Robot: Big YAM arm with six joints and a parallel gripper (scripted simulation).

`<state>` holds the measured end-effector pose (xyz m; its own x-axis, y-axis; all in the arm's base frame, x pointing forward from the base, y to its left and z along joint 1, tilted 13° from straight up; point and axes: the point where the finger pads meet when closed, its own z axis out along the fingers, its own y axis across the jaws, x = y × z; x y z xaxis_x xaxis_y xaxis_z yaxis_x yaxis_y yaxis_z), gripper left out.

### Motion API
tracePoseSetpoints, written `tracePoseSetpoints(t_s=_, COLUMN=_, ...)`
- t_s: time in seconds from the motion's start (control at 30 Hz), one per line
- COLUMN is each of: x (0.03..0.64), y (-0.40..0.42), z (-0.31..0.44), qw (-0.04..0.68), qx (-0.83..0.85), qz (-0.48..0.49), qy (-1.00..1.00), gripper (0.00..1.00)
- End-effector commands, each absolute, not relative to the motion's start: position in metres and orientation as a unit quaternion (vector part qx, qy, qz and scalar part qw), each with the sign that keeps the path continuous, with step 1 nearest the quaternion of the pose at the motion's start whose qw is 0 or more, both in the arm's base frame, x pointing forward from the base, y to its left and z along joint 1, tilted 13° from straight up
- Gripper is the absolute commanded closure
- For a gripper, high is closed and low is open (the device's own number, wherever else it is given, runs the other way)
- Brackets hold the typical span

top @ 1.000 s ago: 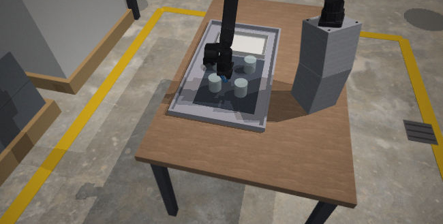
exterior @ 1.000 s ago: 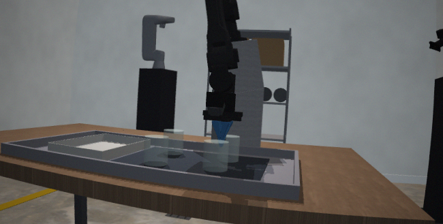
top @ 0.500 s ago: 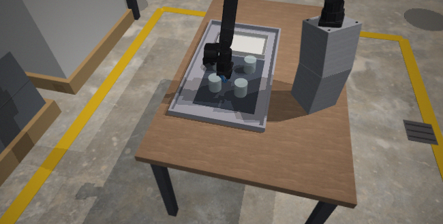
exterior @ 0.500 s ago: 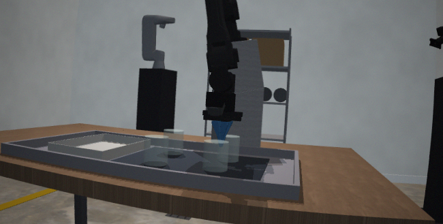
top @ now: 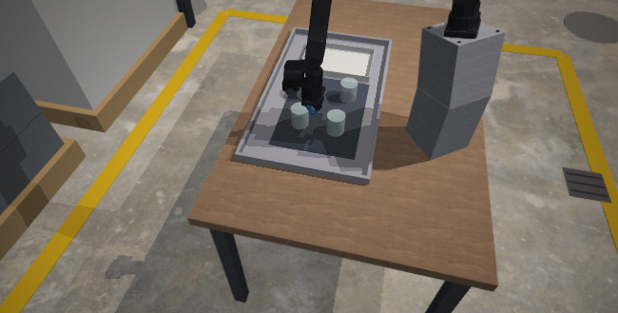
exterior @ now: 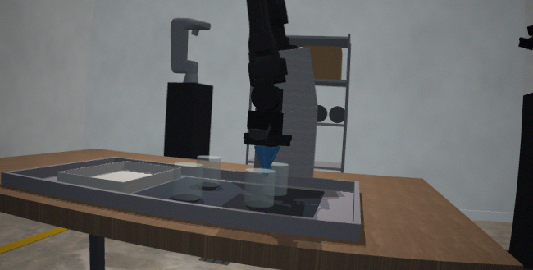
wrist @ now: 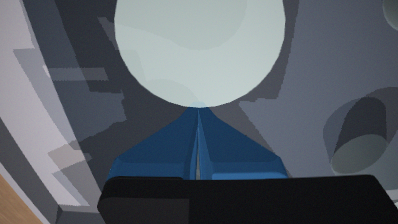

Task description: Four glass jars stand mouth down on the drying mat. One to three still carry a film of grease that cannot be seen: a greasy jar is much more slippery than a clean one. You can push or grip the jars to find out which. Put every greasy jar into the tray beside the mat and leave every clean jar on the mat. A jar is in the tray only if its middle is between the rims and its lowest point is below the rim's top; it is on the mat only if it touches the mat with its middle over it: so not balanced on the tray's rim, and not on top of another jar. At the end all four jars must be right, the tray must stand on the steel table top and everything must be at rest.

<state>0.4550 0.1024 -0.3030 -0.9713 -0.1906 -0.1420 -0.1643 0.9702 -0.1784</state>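
In the top view, the near-left jar (top: 299, 116) (exterior: 259, 193) (wrist: 200, 55) stood immediately to the left of the pincer (top: 313, 111) (exterior: 266, 175) (wrist: 198, 110). Its long axis was upright, mouth down on the mat (top: 314, 145) (exterior: 305, 199) (wrist: 320, 55). The pincer's fingers were together, with nothing clamped between them. Their tips met the jar's edge in the wrist view (actual contact could not be confirmed).

The near-right jar (top: 336, 123) (exterior: 280, 179) stood on the opposite side of the pincer. The tray (top: 372, 65) (exterior: 94, 183) lay at the far end of the tabletop (top: 304, 166) (exterior: 287, 221), beyond the mat.

The coming move, as judged, was a test push to the left, across the jar's upright axis. Pressure was best kept low and centred: an off-centre push could have turned the jar aside, and a high one could have tipped it.
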Motion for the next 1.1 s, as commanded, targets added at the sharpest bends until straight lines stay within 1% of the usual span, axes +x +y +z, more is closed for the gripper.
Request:
tracePoseSetpoints(t_s=0.0, x=0.4588, y=0.0984, z=-0.3046, qw=0.076, qx=-0.09, qz=-0.085, qy=0.989, gripper=1.0)
tracePoseSetpoints(t_s=1.07, x=0.4624, y=0.0991, z=-0.3041, qw=0.076, qx=-0.09, qz=-0.085, qy=0.989, gripper=1.0)
